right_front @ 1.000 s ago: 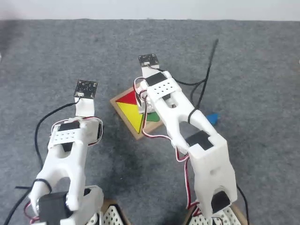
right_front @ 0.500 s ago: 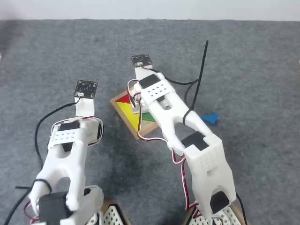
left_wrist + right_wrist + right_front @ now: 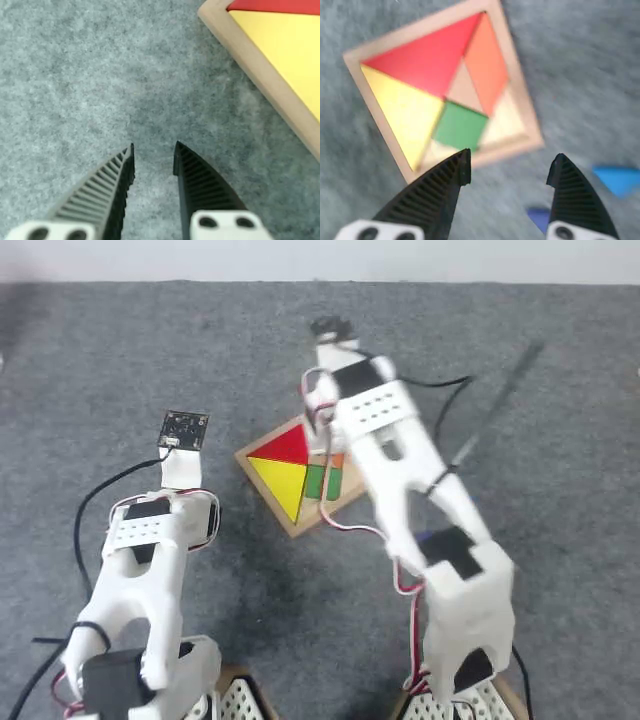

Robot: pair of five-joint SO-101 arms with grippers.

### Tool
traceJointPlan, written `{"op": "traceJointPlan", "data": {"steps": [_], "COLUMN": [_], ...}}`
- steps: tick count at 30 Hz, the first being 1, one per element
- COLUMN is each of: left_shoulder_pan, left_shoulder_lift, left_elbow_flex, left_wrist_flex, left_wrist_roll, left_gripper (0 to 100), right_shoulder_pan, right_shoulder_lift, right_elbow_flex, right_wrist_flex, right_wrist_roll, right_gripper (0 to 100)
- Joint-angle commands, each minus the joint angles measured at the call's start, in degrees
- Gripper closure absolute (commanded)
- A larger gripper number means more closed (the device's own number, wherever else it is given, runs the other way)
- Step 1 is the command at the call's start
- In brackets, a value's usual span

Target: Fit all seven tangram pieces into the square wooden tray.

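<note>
The square wooden tray [image 3: 262, 443] lies mid-table, holding a red triangle [image 3: 285, 445], a yellow triangle [image 3: 280, 485], a green square [image 3: 316, 481] and an orange piece [image 3: 336, 461]. In the right wrist view the tray [image 3: 519, 90] shows bare wood gaps beside the green square [image 3: 460, 127]. My right gripper [image 3: 512, 156] hangs open and empty above the tray's edge. Two blue pieces [image 3: 617, 179] [image 3: 540, 217] lie on the carpet outside the tray. My left gripper [image 3: 154, 150] is open and empty over carpet, apart from the tray's corner [image 3: 240, 55].
Grey carpet covers the table. The right arm [image 3: 375, 410] stretches over the tray's right side. The left arm [image 3: 160, 530] stands to the tray's left. A black cable [image 3: 490, 410] trails behind the right arm.
The right arm has swung away from me and to the right, uncovering the tray's pieces, the orange one now among them. The left arm has not moved.
</note>
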Motion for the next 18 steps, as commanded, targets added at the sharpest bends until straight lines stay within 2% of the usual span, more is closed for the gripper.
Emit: {"op": "traceJointPlan", "data": {"steps": [1,5,13,18], "left_shoulder_pan": [0.3,0.4,0.4,0.4], "left_shoulder_lift": [-0.4,-0.4,-0.4,-0.4], "left_elbow_flex": [-0.2,-0.2,-0.2,-0.2], "left_wrist_flex": [-1.0,-1.0,-1.0,-1.0], "left_wrist_roll": [-0.5,-0.5,-0.5,-0.5], "left_gripper": [88,88,88,88], "right_shoulder_pan": [8.1,12.7,16.7,16.7], "right_shoulder_lift": [-5.8,-6.0,-23.0,-29.1], "right_elbow_flex": [-2.7,5.5,40.3,51.7], "right_wrist_flex": [9.6,9.4,-14.1,-17.3], "right_wrist_roll": [7.2,11.2,14.1,21.1], "right_gripper": [73.5,73.5,73.5,73.3]}}
